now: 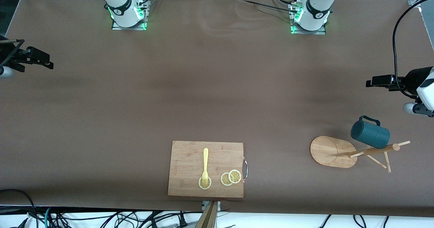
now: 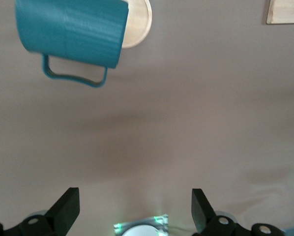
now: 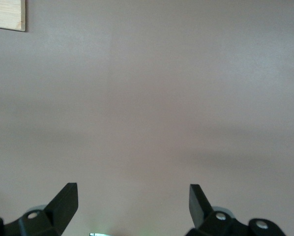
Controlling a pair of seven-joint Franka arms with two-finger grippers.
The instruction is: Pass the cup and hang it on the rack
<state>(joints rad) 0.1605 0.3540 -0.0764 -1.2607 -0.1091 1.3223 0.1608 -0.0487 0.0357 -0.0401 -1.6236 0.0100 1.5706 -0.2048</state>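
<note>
The dark teal ribbed cup (image 1: 369, 135) sits tilted up on the light wooden rack (image 1: 330, 151), by the top of its post (image 1: 373, 150), at the left arm's end of the table. In the left wrist view the cup (image 2: 71, 29) shows in front of the rack's oval base (image 2: 139, 24); its handle loop has only table showing through it. My left gripper (image 2: 135, 206) is open and empty; its hand (image 1: 420, 89) is at the table's end. My right gripper (image 3: 133, 204) is open and empty over bare table; its hand (image 1: 30, 56) is at the right arm's end.
A rectangular wooden cutting board (image 1: 190, 153) lies near the front camera's edge at the table's middle, with a yellow fork (image 1: 205, 165) and lemon slices (image 1: 230, 177) on it. Its corner shows in both wrist views (image 2: 284, 12) (image 3: 7, 14). Brown cloth covers the table.
</note>
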